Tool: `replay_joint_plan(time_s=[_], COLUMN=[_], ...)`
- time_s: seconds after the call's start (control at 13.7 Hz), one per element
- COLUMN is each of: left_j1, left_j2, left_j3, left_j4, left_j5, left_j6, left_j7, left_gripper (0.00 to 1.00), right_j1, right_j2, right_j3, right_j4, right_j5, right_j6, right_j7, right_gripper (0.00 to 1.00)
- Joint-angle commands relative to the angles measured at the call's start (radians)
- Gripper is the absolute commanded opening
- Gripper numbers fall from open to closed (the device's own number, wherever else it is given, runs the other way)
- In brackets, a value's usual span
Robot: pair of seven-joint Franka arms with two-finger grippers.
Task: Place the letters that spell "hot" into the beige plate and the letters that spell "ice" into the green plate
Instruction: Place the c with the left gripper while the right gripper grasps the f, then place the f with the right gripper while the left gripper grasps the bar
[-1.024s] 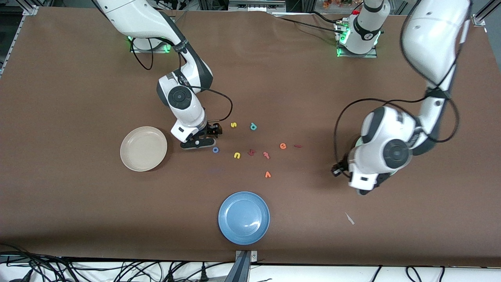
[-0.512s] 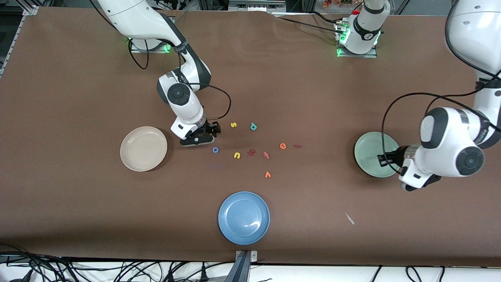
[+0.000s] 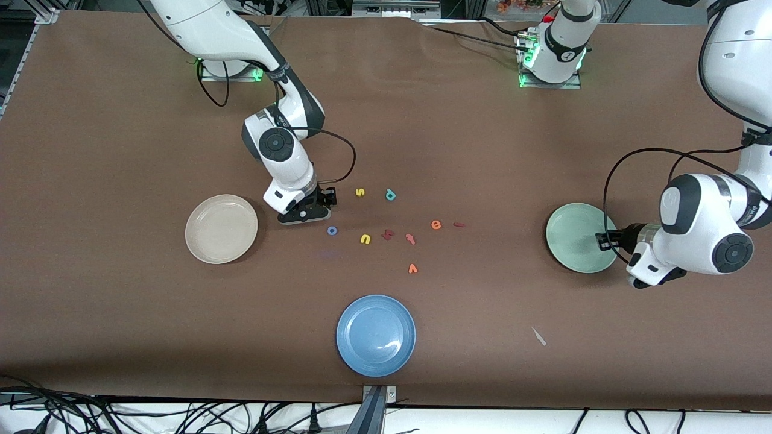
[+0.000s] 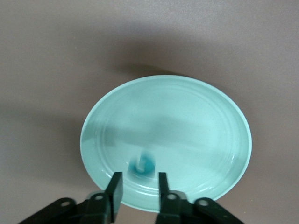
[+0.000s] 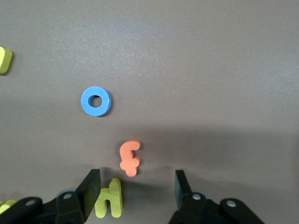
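The right tool point(image 5: 135, 189) stood open low over the yellow "h" point(image 5: 109, 198) and orange "t" point(image 5: 129, 157), beside the beige plate point(image 3: 221, 228); closing might pinch both. The left tool point(image 4: 138, 186), parted and empty, hung over the green plate point(image 4: 187, 121), the teal "c" point(image 4: 143, 164) inside.

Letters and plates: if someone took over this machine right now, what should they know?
Left gripper: open over green plate, teal c below it in the plate.
Right gripper: open, low around yellow h; orange t and blue o beside it.
Beige plate holds nothing. Orange e and dark red i lie unplaced.
Done: c. Left: i, e, h, o, t.
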Motion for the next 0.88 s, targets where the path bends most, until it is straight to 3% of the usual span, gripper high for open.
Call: replay_joint_plan(time_s=[0.0,0.15,0.51,0.73,0.8], left_j1=[-0.003,-0.030,-0.121,-0.248,-0.276], left_j2=[-0.028,-0.057,-0.057,-0.027,-0.014], left_j3=[-0.014,-0.034,-0.175,-0.173,-0.172], left_j4=[0.023,0.034,0.045,0.013,-0.003], left_j5=[-0.014,-0.084,-0.077,-0.072,-0.071], left_j6=[-0.001,-0.003,0.014,0.172,0.191], left_j7=[-0.017,-0.057,-0.397,-0.669,-0.707], left_gripper=[1.00,1.00,1.00,0.99,0.94], right_j1=[-0.001,-0.001,-0.001,-0.001,-0.001], right_j2=[0.025,0.034,0.036,0.033,0.030], right_j3=[0.003,0.003,0.003,0.003,0.003], right_j4=[0.006,0.008,0.008,0.008,0.006], right_j5=[-0.026,-0.026,-0.041,-0.041,-0.041], right_j6=[0.044,0.055,0.055,0.054,0.054], right_j7=[0.018,0.018,0.016,0.016,0.016], right_gripper=[0.70,0.65,0.49,0.22,0.13])
